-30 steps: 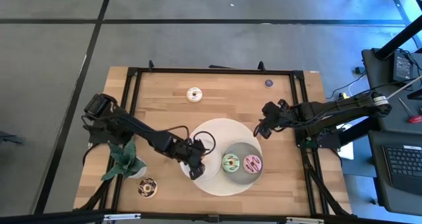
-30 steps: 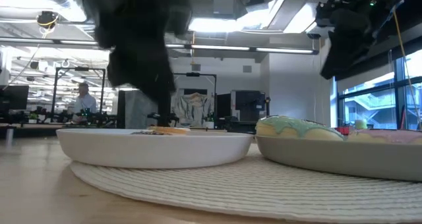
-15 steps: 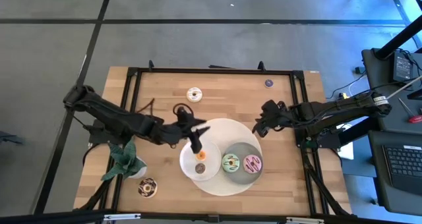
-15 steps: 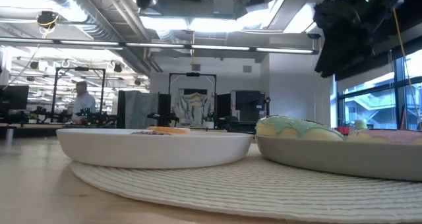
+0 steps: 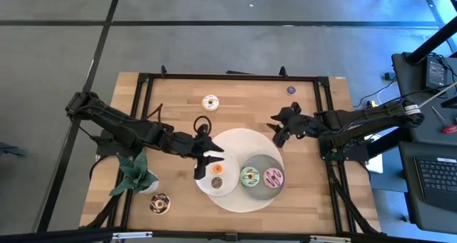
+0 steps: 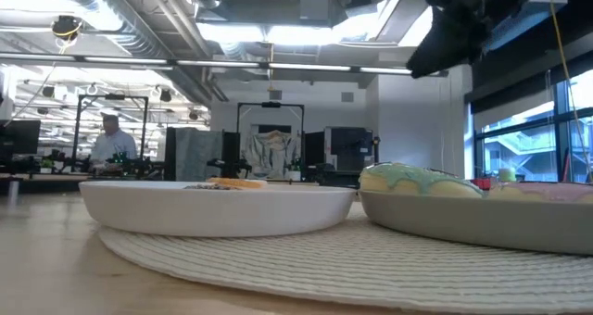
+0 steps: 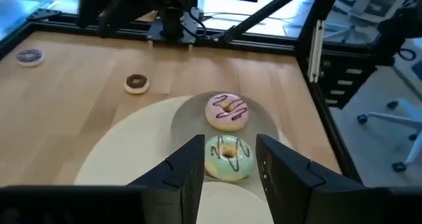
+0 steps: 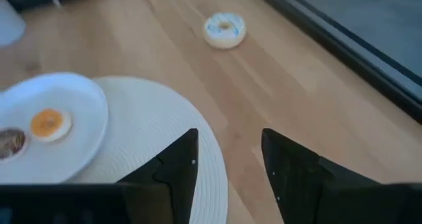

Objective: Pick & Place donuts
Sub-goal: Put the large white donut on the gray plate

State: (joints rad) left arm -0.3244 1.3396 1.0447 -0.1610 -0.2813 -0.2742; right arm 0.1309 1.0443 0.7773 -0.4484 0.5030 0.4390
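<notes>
In the high view the grey plate (image 5: 260, 188) holds the green-iced donut (image 5: 249, 176) and the pink-iced donut (image 5: 273, 177). The white plate (image 5: 205, 186) carries an orange mini (image 5: 217, 169) and a brown mini (image 5: 216, 182). A white donut (image 5: 210, 102), a purple mini (image 5: 290, 90) and a sprinkled chocolate donut (image 5: 160, 203) lie on the bare table. Another brown mini (image 7: 136, 83) shows on the wood in the left wrist view. My left gripper (image 5: 206, 164) hangs open over the white plate's left rim. My right gripper (image 5: 277, 129) is open above the mat's far right edge.
Both plates sit on a round pale woven mat (image 5: 243, 144). A green leafy plant (image 5: 136, 175) stands at the near left, beside the left arm. A black frame (image 5: 228, 77) borders the table. Bare wood lies between the white donut and the purple mini.
My left gripper rose from low over the white plate and drew back a little toward the table's far side. The orange and brown minis now show on that plate. My right gripper shifted a little toward the far left.
</notes>
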